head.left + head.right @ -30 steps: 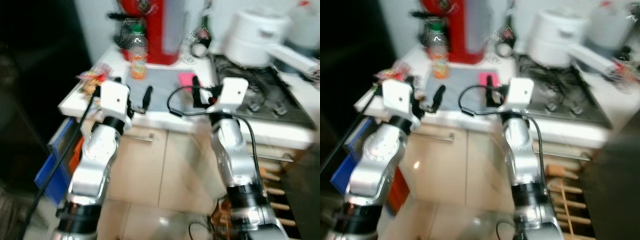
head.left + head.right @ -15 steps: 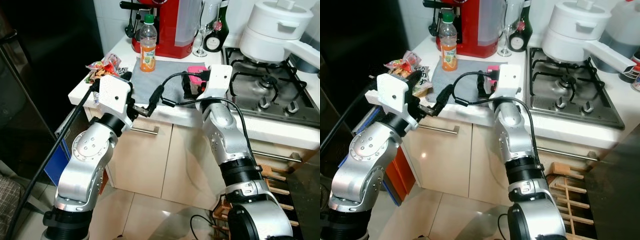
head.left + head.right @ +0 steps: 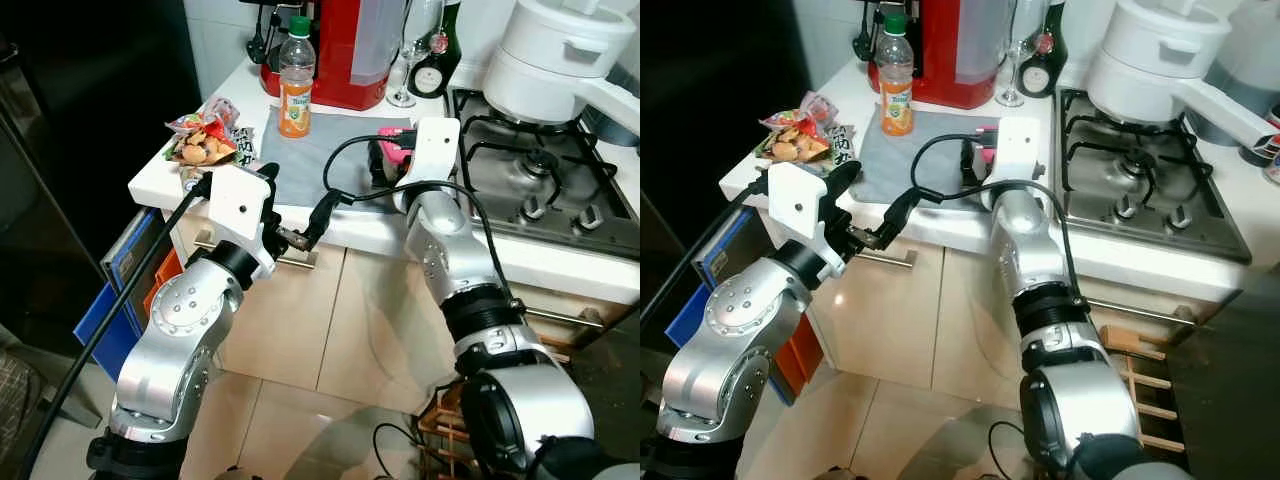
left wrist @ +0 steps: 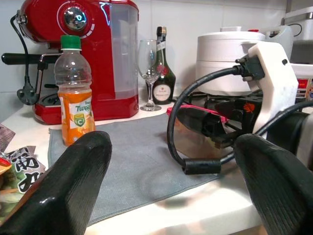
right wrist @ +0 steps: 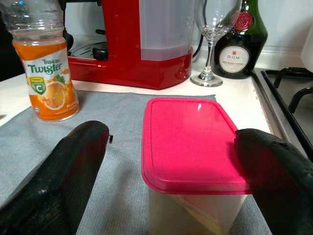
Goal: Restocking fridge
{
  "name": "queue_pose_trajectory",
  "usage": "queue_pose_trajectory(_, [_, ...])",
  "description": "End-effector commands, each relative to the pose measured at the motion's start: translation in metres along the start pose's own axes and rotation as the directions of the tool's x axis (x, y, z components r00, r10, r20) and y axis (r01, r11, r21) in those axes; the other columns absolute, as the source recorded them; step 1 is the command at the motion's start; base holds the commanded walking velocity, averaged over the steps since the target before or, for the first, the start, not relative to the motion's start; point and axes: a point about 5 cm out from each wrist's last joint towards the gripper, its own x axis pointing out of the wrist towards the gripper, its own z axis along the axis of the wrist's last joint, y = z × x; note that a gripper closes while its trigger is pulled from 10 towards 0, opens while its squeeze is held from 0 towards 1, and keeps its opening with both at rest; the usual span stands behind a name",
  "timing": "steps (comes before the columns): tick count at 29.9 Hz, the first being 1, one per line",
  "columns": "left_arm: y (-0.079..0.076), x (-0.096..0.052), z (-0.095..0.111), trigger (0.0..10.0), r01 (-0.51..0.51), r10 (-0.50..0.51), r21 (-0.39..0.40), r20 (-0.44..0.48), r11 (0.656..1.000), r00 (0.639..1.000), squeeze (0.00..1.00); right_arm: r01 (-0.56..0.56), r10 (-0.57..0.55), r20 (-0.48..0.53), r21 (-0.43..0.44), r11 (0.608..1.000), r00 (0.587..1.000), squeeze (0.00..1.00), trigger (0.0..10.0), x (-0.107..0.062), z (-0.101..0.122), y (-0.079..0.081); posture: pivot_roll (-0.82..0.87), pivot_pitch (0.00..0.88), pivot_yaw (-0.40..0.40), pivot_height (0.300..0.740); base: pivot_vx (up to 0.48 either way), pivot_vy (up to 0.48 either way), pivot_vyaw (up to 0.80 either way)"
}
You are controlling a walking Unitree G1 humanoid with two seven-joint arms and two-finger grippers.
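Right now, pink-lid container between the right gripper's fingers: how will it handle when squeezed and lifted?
The container looks like rigid plastic with smooth walls, so it may slip under a light squeeze. The right gripper is open around it. It sits on a grey cloth, which may drag along if pushed. Its contents look partial, so it is probably fairly light.

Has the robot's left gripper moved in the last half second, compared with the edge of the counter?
Yes. The left gripper has moved back a little towards the robot, compared with the white counter edge, while its height stayed about the same.
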Motion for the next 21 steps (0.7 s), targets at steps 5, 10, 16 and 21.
queue_pose_trajectory(5, [-0.005, -0.003, 0.002, 10.0, 0.004, -0.004, -0.012, -0.003, 1.0, 1.0, 0.0, 0.038, -0.037, -0.039, 0.032, 0.999, 0.999, 0.0, 10.0, 0.007, 0.003, -0.015, 0.04, 0.053, -0.085, 0.74, 0.0, 0.0, 0.0])
queue_pose_trajectory(10, [-0.006, -0.004, 0.002, 10.0, -0.01, 0.01, -0.018, -0.008, 1.0, 1.0, 0.0, 0.04, -0.033, -0.098, 0.075, 0.996, 0.995, 0.0, 10.0, 0.013, 0.002, -0.021, 0.05, 0.054, -0.1, 0.74, 0.0, 0.0, 0.0])
queue_pose_trajectory(16, [-0.006, -0.005, 0.003, 10.0, -0.015, 0.015, -0.02, -0.01, 1.0, 1.0, 0.0, 0.009, 0.001, -0.11, 0.091, 0.996, 0.994, 0.0, 10.0, 0.016, 0.005, -0.015, 0.06, 0.06, -0.11, 0.74, 0.0, 0.0, 0.0])
queue_pose_trajectory(21, [-0.007, -0.007, 0.002, 10.0, -0.021, 0.02, -0.028, -0.016, 0.999, 1.0, 0.0, -0.024, 0.038, -0.144, 0.095, 0.995, 0.989, 0.0, 10.0, 0.016, 0.001, -0.007, 0.07, 0.063, -0.115, 0.74, 0.0, 0.0, 0.0])
